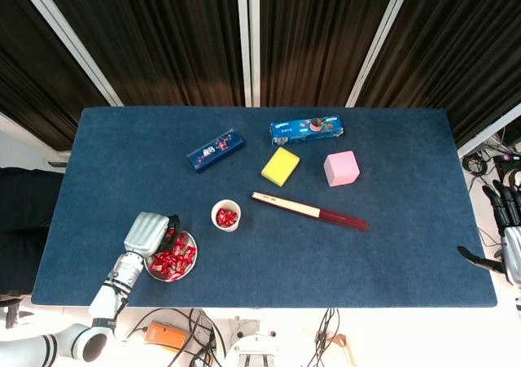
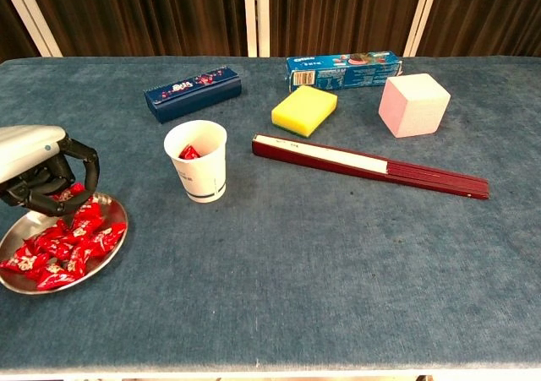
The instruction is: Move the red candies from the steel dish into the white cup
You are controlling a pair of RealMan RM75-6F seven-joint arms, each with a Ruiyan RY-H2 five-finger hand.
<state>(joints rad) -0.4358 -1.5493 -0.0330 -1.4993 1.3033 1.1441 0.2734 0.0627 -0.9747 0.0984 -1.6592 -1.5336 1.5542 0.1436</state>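
The head view looks straight down on the whole table [image 1: 391, 245]; the chest view faces across it, low and nearer.

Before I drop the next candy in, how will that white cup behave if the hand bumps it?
The white cup looks like thin paper, tall for its narrow base, so it probably tips easily. It seems to hold only a few red candies, so it is likely light and may slide on the blue cloth. The left hand should approach from above.
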